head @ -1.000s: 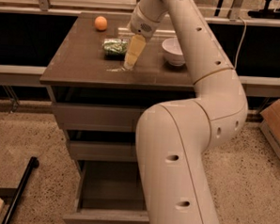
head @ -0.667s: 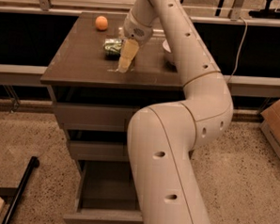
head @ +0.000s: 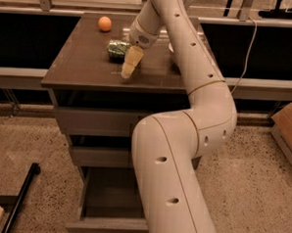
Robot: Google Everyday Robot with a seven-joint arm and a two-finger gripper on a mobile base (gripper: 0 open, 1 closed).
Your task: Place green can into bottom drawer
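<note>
The green can lies on its side on the dark cabinet top, toward the back middle. My gripper hangs from the arm that reaches over the cabinet. It points down just to the right of and in front of the can, with its tip close to the top. It holds nothing that I can see. The bottom drawer is pulled open below, with its dark inside showing and nothing visible in it. My arm covers the drawer's right part.
An orange ball-like fruit sits at the back left of the cabinet top. The two upper drawers are shut. A black pole lies on the floor at left, and a cardboard box stands at right.
The arm has swung left across the cabinet and now hides the white bowl. The gripper has moved slightly left and toward the front, beside the can. The can has not moved.
</note>
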